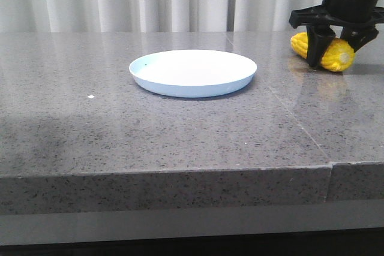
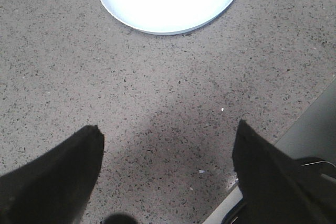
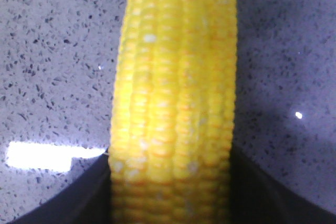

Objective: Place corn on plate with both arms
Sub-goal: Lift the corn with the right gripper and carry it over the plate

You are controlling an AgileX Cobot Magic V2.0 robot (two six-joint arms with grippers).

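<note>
Sitting off to the right of the plate (image 1: 193,73), well apart from it and a little farther back on the desk (image 1: 180,136): the corn (image 1: 327,52), bright yellow, lying on its side with the pale stub end facing the camera. Straddling the cob from above, the right pincer (image 1: 329,43), one black finger crossing in front of the kernels near the middle of the cob. Filling the right wrist view lengthwise, the corn (image 3: 173,103), with dark finger shapes pressing close against both flanks low in the frame; looking closed on the cob, or very nearly so. Still appearing to rest on the stone rather than hanging in the air, though hard to call from here.

Waiting on the other side of the plate, the left pincer (image 2: 168,177), fingers spread wide with only bare speckled desk (image 2: 173,93) between them, gripping nothing. Showing just ahead of it, the rim of the plate (image 2: 157,27), nothing lying on it.

So, reading the score: grasp on the corn apparently being secured, and that being about all that is done. Lift, carry across to the plate and set-down all remaining. Left arm's share not yet begun either, with a handover or a joint carry probably coming up.
</note>
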